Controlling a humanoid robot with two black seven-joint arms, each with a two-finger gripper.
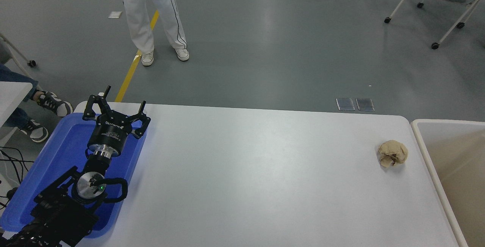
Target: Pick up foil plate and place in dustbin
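The foil plate is not in view. The dustbin (424, 146), with a thick off-white rim and a beige inside, stands at the table's right edge, partly cut off by the picture. My left gripper (123, 101) is parked at the lower left above a blue tray, open and empty. My right arm and gripper are out of view.
A flat blue plastic tray (70, 141) lies at the table's left end under the left arm. A small crumpled tan paper ball (393, 153) lies near the dustbin. A person in white trousers (151, 16) stands beyond the table. Another person's feet (53, 105) show at far left.
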